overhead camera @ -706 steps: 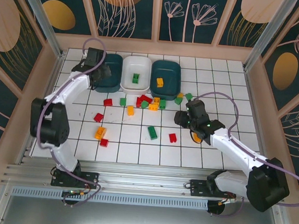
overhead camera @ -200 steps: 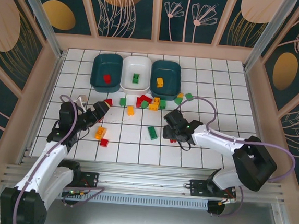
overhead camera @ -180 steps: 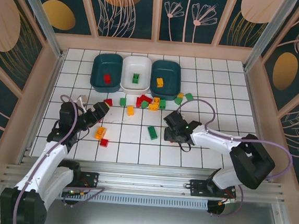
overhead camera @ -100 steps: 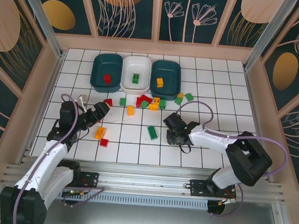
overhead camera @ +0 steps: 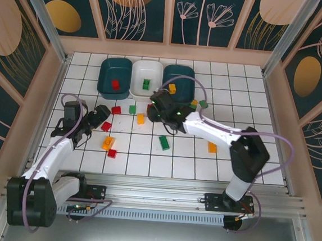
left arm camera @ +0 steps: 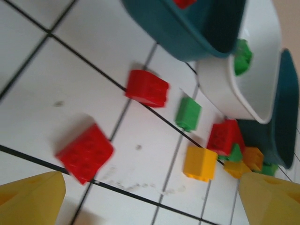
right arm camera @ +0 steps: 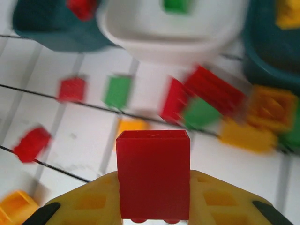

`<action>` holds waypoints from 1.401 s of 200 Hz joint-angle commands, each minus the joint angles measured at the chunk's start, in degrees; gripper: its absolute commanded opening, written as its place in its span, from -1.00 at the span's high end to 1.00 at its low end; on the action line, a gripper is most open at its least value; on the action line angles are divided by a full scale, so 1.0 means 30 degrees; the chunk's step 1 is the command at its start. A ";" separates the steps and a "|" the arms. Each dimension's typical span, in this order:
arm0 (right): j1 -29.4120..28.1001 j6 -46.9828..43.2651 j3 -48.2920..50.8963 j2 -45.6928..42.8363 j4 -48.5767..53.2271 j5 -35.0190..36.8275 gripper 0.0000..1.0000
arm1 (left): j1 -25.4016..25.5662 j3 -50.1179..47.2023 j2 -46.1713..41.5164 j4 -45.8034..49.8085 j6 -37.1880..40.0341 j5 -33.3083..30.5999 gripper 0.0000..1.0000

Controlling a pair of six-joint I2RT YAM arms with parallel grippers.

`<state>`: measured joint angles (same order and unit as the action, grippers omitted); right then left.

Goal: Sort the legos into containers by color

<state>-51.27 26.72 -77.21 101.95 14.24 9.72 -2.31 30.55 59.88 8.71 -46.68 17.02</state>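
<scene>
Right gripper (right arm camera: 153, 208) clenches a red lego (right arm camera: 153, 168) between its fingers; left gripper (left arm camera: 150, 201) gapes, another red lego (left arm camera: 85, 152) just ahead.

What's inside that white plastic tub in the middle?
One small green studded brick lies in the white rounded plastic tub. Its near right corner is partly covered by the right arm.

Bright even light; motion-blurred wrist views.

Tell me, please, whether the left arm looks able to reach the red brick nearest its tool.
Probably yes. The left tool is open and the red brick lies uncovered just ahead of it, nothing between them; the other red brick beyond sits well apart.
</scene>
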 commanded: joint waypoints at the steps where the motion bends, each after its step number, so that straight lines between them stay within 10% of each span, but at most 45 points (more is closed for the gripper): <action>1: -0.0123 -0.1493 -0.2925 0.2680 -0.2048 -0.0859 0.63 | -0.1275 -0.0573 0.0511 -0.1282 -0.0646 0.1284 -0.91; 121: 0.0453 -0.4043 -2.0469 1.5319 0.1426 -0.2107 0.64 | -0.1517 -0.0858 -0.0490 -0.0475 0.1080 0.4524 -0.90; 189: 0.0943 -0.4121 -2.1624 1.5968 0.2251 -0.2810 -0.02 | -0.1517 -0.0664 -0.0769 -0.0450 0.0851 0.4868 -0.93; 239: 0.0934 -0.4566 -2.3154 1.5328 0.3242 -0.2443 -0.14 | -0.1517 0.0025 -0.1257 -0.0205 0.0734 0.5069 -0.94; 280: 0.0475 -0.5059 -1.6361 1.0280 0.1794 -0.1433 -0.10 | -0.1502 0.0073 -0.2593 0.0579 0.1415 0.4467 -0.87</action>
<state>-48.47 13.45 -137.32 144.57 21.28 2.61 -6.66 29.45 54.54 7.79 -44.97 31.03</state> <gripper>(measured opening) 0.550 0.950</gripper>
